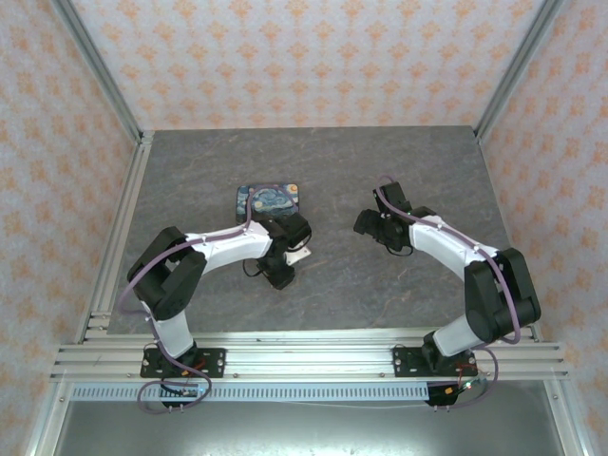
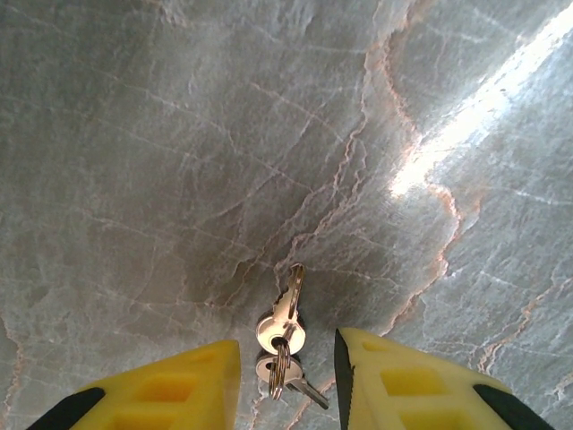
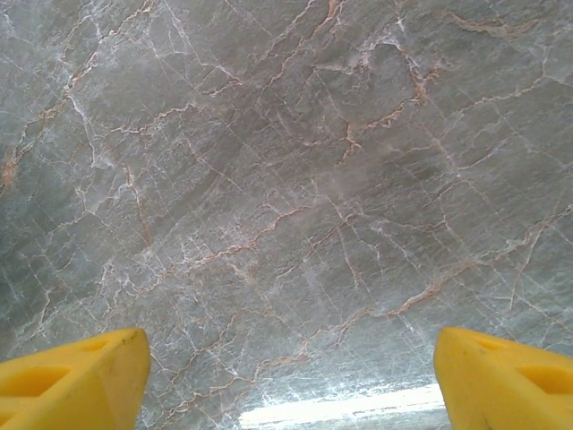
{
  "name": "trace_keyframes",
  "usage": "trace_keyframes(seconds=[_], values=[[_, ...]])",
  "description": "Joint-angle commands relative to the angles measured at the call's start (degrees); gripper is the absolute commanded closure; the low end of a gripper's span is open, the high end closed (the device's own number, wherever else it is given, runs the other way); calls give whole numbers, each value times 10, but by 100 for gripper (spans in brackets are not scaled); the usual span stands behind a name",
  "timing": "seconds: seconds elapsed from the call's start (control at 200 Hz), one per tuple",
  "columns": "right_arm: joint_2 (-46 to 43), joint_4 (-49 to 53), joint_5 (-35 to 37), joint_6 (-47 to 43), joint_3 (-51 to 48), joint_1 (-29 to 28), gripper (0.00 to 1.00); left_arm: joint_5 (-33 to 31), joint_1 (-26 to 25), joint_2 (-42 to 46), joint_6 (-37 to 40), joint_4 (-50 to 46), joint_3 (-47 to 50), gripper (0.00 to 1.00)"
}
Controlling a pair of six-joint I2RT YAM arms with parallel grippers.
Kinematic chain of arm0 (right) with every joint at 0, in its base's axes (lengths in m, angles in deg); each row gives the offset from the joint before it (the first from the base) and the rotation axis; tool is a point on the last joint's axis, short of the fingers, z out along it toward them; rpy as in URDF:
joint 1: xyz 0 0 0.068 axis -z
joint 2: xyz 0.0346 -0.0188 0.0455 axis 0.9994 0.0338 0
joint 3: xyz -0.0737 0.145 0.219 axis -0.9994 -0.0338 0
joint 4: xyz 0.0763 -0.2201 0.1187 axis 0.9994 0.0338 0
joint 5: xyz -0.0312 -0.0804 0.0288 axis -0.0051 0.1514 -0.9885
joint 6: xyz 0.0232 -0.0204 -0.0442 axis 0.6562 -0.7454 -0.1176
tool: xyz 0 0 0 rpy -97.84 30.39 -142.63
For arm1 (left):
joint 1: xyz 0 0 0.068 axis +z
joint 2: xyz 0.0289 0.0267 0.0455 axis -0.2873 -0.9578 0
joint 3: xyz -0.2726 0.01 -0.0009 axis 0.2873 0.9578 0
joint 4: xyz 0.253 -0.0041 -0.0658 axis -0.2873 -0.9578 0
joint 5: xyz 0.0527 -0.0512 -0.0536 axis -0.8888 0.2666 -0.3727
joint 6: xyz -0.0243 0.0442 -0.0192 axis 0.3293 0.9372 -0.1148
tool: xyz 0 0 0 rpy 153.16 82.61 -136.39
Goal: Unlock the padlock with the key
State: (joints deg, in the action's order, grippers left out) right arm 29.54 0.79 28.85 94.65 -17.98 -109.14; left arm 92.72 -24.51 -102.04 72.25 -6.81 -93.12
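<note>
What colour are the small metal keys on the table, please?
Shiny silver; the small metal keys show best in the left wrist view.

Bare desk lay open at the far side, at the right, and between the two arms. A tin box stood just beyond the left arm, barring that way. A bunch of keys lay between the fingers of the left pincer. The right pincer spanned bare desk. Walls closed three sides.
</note>
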Motion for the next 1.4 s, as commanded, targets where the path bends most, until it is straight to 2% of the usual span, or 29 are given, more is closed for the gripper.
trace_keyframes(seconds=[0.0, 0.34, 0.5, 0.56, 0.701, 1.011, 1.396], values=[[-11, 19, 24, -9, 9, -3, 17, -10, 3, -6, 13, -12, 11, 66], [-16, 21, 30, -7, 7, -3, 17, -13, 4, -11, 18, -9, 19, 68], [-20, 23, 32, -6, 5, -3, 17, -10, 3, -15, 24, -10, 11, 73], [-22, 23, 34, -6, 5, -3, 17, -9, 4, -17, 25, -11, 9, 77], [-25, 24, 37, -7, 3, -3, 17, -11, 3, -16, 25, -6, 3, 100], [-33, 16, 37, 1, -5, -2, 17, -9, 3, 21, 20, 28, 18, 100], [-37, -17, -9, 26, -20, 9, 19, -6, 4, 68, 29, 32, 4, 100]])
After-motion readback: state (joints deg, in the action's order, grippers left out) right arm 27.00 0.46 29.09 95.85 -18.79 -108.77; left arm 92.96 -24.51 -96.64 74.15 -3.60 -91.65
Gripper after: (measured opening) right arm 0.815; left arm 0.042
